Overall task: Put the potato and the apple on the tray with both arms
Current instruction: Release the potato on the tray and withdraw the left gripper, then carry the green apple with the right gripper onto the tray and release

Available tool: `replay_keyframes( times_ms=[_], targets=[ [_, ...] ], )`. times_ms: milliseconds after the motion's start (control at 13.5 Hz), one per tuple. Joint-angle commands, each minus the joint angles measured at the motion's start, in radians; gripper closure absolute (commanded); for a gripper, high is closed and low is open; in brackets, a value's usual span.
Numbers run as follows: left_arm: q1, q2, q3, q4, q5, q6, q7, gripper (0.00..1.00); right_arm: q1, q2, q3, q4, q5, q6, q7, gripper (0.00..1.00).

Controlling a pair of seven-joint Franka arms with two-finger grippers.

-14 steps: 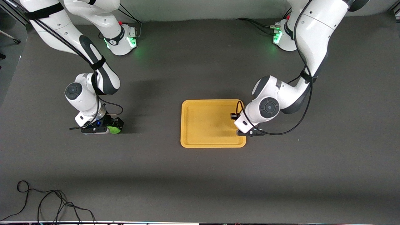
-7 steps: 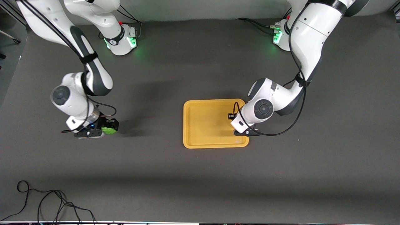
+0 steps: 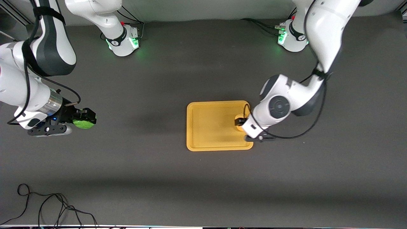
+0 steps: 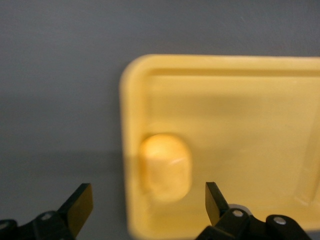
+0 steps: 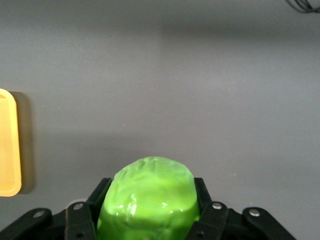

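The yellow-orange tray lies mid-table. The potato lies on the tray at its end toward the left arm, close to the rim. It also shows in the left wrist view. My left gripper is open just above it, with the fingers spread wide on either side and not touching it. My right gripper is shut on the green apple and holds it in the air over bare table toward the right arm's end. The apple fills the jaws.
A loose black cable lies near the table's front corner at the right arm's end. The arm bases stand along the back edge. The tray's rim shows at the edge of the right wrist view.
My right arm has risen with the apple and drifted toward the right arm's end. My left gripper has pulled up and back, and the potato now shows lying on the tray.
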Motion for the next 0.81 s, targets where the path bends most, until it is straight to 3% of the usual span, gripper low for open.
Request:
replay_keyframes(
  times_ms=[0, 222, 593, 667, 741],
  targets=[
    [0.168, -0.216, 0.008, -0.039, 0.006, -0.221, 0.193, 0.0, 0.065, 0.058, 0.001, 0.088, 0.016, -0.029, 0.086, 0.57],
    [0.337, -0.334, 0.011, -0.064, 0.032, -0.257, 0.413, 0.0, 0.229, 0.163, 0.002, 0.227, 0.014, -0.029, 0.345, 0.57],
    [0.592, -0.425, 0.009, -0.091, 0.038, -0.249, 0.726, 0.01, 0.521, 0.46, 0.001, 0.517, 0.001, -0.024, 0.837, 0.57],
    [0.618, -0.427, 0.008, -0.085, 0.035, -0.246, 0.728, 0.12, 0.571, 0.525, -0.001, 0.573, -0.003, -0.02, 0.914, 0.57],
    [0.624, -0.427, 0.012, -0.082, 0.035, -0.24, 0.728, 0.14, 0.619, 0.594, -0.004, 0.632, -0.024, -0.017, 0.961, 0.57]
  ],
)
